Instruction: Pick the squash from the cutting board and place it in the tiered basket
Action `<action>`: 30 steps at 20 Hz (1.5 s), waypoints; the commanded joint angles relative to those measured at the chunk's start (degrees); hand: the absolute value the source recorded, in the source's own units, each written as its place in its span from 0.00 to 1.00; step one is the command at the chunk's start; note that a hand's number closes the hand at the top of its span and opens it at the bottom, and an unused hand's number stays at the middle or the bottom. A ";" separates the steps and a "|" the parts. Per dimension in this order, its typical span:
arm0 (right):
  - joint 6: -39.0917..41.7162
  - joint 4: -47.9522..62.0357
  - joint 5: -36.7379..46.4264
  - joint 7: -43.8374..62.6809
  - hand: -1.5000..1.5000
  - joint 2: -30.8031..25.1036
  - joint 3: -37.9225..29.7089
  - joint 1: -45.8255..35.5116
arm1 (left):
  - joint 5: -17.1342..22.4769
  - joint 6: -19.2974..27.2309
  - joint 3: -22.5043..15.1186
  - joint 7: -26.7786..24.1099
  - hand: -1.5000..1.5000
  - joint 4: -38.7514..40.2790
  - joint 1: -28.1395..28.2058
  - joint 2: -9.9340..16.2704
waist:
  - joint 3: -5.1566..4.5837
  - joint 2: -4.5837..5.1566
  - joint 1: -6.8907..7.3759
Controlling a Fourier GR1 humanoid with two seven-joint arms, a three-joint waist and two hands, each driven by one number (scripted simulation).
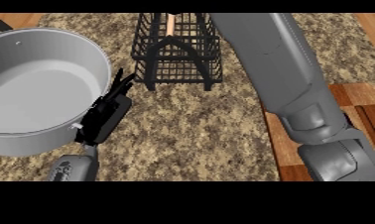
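A black wire tiered basket [176, 49] stands upright at the far middle of the speckled brown granite tabletop [198, 129], probably set there so that either arm can reach it from the near side. Inside its upper tier a pale orange, stick-like shape [169, 24] shows between the wires; it looks like part of the basket, not the squash. No cutting board is visible anywhere in the head view.

The right arm's grey forearm [285, 74] slants from the near right corner up to the far edge just right of the basket. Its robot hand lies beyond the view's far edge, so I cannot say whether it holds anything.

The left robot hand [108, 111] rests at the near left, fingers straight and spread apart, pointing up and holding nothing. It sits just beside the wall of a large grey metal pot [44, 134], seemingly parked out of the working arm's way. The pot fills the left side, with nothing visible inside it.

No brand, label or writing can be read on any item.
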 commanded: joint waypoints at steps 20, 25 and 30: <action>-8.64 26.00 -26.35 -0.86 0.00 2.46 -6.68 -8.95 | -1.41 1.13 -1.31 1.27 0.50 0.32 -0.12 -2.05 | -0.04 -0.02 0.78; -17.39 25.42 -28.23 -2.00 0.00 2.47 -4.87 -9.68 | -0.84 0.24 1.32 -2.71 0.50 5.58 -1.74 -0.51 | -0.08 -0.12 -0.27; -32.15 23.89 -21.03 -1.97 0.00 0.17 -2.46 -10.29 | -0.90 1.01 1.21 -1.00 0.50 3.62 -0.92 -0.76 | -0.07 -0.44 -1.44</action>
